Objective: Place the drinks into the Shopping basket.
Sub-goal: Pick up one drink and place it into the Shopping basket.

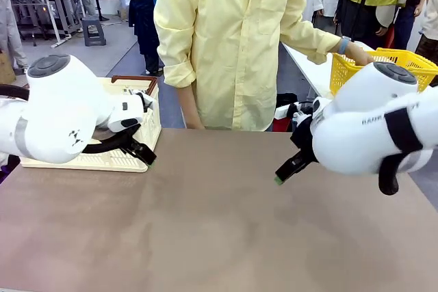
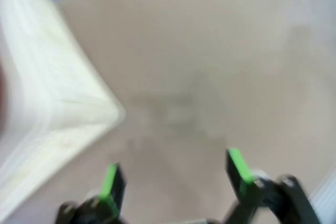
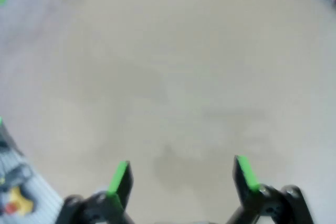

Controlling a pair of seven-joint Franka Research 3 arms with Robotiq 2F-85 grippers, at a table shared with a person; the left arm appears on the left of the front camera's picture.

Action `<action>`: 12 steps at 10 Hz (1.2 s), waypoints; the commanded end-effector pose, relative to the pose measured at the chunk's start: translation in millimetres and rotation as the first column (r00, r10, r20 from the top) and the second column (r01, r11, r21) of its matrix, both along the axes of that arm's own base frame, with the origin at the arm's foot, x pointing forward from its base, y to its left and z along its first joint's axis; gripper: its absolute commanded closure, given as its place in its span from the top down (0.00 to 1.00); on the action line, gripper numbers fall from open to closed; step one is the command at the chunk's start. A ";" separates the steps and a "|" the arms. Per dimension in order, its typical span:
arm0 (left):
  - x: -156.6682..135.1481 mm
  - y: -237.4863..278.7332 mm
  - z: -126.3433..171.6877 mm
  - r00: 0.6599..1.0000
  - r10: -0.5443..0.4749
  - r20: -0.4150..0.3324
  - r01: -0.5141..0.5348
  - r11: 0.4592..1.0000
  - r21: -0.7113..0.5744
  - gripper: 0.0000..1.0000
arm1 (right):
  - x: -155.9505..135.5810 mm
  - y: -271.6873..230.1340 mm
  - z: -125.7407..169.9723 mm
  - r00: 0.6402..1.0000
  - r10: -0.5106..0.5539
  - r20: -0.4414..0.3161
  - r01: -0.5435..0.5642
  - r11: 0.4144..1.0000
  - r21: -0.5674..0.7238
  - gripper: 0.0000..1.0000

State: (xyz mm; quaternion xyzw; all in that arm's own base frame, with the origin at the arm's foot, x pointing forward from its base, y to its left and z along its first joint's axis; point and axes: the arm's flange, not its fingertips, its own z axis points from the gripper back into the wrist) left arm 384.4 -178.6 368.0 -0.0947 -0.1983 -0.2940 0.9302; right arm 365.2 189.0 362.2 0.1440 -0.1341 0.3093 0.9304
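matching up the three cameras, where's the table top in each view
front: the table spans the lower half, below the person.
left wrist: table, blurred tan, beyond the open left end effector.
right wrist: table, same tan, beyond the open right end effector.
shared landmark: the Shopping basket corner, front's left and left wrist's left.

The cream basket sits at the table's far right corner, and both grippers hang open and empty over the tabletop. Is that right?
Not quite. The front view shows the cream basket at the table's far left corner. The left gripper and right gripper do hang open and empty over the tabletop.
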 end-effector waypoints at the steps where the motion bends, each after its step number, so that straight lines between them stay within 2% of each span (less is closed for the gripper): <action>1: -14.8 31.6 38.1 0.979 -0.113 -0.172 0.073 0.973 -0.220 1.00 | 8.9 -56.8 43.0 0.961 -0.119 -0.250 0.166 0.970 0.179 1.00; 2: -28.5 45.8 53.7 0.947 -0.235 -0.220 0.126 0.899 -0.419 1.00 | 1.7 -84.7 59.4 0.942 -0.160 -0.294 0.249 0.922 0.296 1.00; 3: -36.6 66.2 67.5 0.945 -0.261 -0.199 0.117 0.834 -0.539 1.00 | -7.5 -116.3 74.3 0.945 -0.084 -0.316 0.228 0.861 0.455 1.00; 4: -45.1 102.7 86.8 0.936 -0.313 -0.162 0.140 0.751 -0.645 1.00 | -20.7 -154.0 88.8 0.934 -0.055 -0.353 0.256 0.792 0.554 1.00; 5: -52.8 157.5 106.6 0.965 -0.250 -0.083 0.123 0.706 -0.698 1.00 | -38.8 -199.4 101.4 0.940 -0.105 -0.326 0.301 0.707 0.640 1.00; 6: -66.1 227.1 119.0 0.989 -0.147 -0.010 0.084 0.622 -0.778 1.00 | -61.1 -251.0 108.9 0.926 -0.205 -0.316 0.376 0.572 0.729 1.00; 7: -73.1 274.2 114.0 0.996 -0.087 0.016 0.065 0.591 -0.804 1.00 | -73.4 -287.3 106.1 0.887 -0.313 -0.340 0.454 0.457 0.765 1.00; 8: -73.9 308.2 97.6 1.000 -0.019 -0.015 -0.001 0.567 -0.823 1.00 | -83.0 -318.3 99.4 0.838 -0.393 -0.378 0.511 0.323 0.797 1.00; 9: -72.8 340.8 77.1 0.998 0.027 -0.057 -0.063 0.486 -0.872 1.00 | -95.1 -342.2 93.8 0.785 -0.481 -0.391 0.542 0.227 0.809 1.00; 10: -73.1 374.7 55.0 0.991 0.096 -0.094 -0.125 0.391 -0.912 1.00 | -104.5 -362.3 85.4 0.756 -0.509 -0.411 0.558 0.173 0.812 1.00; 11: -86.1 402.8 35.1 0.979 0.167 -0.114 -0.157 0.272 -0.949 1.00 | -110.7 -380.9 72.9 0.683 -0.562 -0.466 0.617 0.104 0.780 1.00; 12: -98.2 420.1 22.0 0.970 0.213 -0.115 -0.163 0.224 -0.961 1.00 | -113.1 -391.5 59.7 0.618 -0.596 -0.513 0.668 0.054 0.742 1.00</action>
